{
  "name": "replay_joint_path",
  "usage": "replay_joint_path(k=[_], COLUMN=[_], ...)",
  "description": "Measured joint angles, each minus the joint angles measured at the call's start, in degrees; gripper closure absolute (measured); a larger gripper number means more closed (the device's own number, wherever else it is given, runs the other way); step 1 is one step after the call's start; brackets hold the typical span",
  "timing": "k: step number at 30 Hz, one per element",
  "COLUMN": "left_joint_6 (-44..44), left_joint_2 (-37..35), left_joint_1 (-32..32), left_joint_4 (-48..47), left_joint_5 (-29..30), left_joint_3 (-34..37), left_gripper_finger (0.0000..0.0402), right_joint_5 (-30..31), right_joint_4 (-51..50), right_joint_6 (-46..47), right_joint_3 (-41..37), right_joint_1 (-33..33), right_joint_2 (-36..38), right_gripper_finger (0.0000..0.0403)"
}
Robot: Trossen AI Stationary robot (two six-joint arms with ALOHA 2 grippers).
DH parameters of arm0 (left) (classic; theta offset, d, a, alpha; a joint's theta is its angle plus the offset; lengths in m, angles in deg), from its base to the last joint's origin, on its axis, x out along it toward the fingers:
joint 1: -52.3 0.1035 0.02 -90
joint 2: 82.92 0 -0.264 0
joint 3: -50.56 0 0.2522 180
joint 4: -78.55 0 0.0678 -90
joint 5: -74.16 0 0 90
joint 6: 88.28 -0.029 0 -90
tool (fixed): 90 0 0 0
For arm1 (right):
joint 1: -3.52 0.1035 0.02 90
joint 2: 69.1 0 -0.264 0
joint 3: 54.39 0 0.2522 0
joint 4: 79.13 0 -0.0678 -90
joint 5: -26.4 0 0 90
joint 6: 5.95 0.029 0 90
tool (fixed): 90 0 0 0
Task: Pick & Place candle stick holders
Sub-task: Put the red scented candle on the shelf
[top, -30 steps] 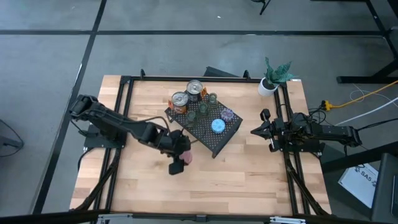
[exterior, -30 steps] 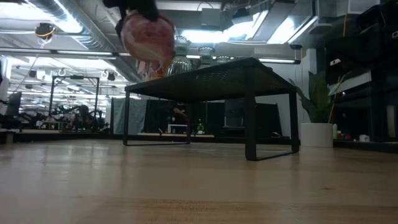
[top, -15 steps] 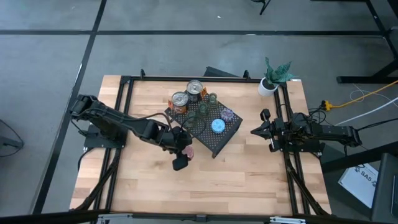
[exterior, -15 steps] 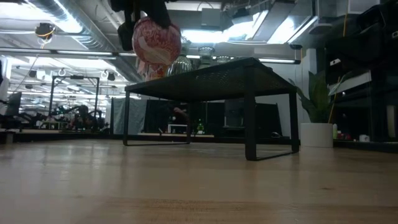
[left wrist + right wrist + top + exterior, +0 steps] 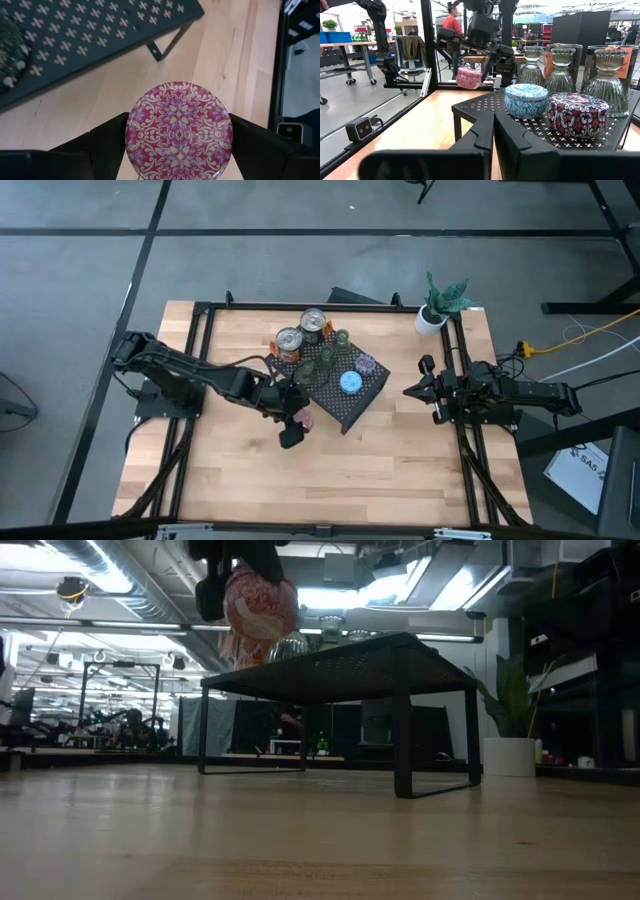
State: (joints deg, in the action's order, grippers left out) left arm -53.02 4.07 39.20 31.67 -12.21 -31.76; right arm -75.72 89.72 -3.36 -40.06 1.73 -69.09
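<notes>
Pink holder: pink holder, patterned with flowers on its lid, is being held in the air above the wooden table, just beside the near-left edge of the black mesh stand.
Left gripper: left gripper is gripping the pink holder from both sides, its fingers standing wide around the round body.
Right gripper: right gripper is waiting at the right side of the table, its jaws closed and holding nothing, pointing toward the stand.
Blue holder: blue holder is sitting on the stand, just beside the purple one.
Purple holder: purple holder is sitting on the stand near its right edge.
Green glass holders: green glass holders are standing upright on the stand behind the blue and purple ones.
Tins: two tins are standing at the far end of the stand.
Plant: white pot with a green plant is standing at the far right corner of the table.
Background: person in a red top is showing in the room beyond.
</notes>
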Motion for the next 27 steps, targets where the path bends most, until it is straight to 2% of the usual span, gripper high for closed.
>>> replay_joint_path(k=[10, 20, 27], left_joint_6=[0.0, 0.0, -3.4], left_joint_2=[-0.1, -0.1, -0.1], left_joint_1=[2.8, 2.2, 1.7], left_joint_4=[4.1, 6.2, 5.9], left_joint_5=[-0.7, -1.8, -0.2], left_joint_3=[0.0, -0.1, -3.4], left_gripper_finger=[0.0094, 0.0094, 0.0101], right_joint_5=[0.0, 0.0, 0.0], right_joint_4=[0.0, 0.0, 0.0], right_joint_6=[0.0, 0.0, 0.0], right_joint_3=[0.0, 0.0, 0.0], right_joint_1=[0.0, 0.0, 0.0], right_joint_2=[0.0, 0.0, 0.0], right_gripper_finger=[0.0387, 0.0387, 0.0387])
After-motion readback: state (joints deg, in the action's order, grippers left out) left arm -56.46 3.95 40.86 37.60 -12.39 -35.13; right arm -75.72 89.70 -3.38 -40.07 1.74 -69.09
